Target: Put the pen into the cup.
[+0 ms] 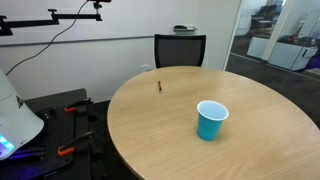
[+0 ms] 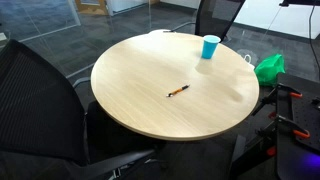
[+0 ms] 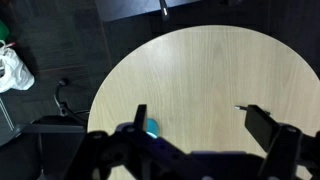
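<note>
Currently: approach step. The pen lies flat on the table, well apart from the upright cup at its far edge. The fingers spread, empty. Next, likely: descend, straddle pen.

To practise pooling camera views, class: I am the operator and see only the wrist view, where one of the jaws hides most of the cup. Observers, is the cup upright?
Observer: Yes, the cup stands upright, mouth up, in both exterior views.
Operator: How does the pen lie?
Observer: The pen lies flat on the table, well apart from the cup.
Operator: Anything in the cup?
Observer: Nothing sticks out of its mouth.
</note>
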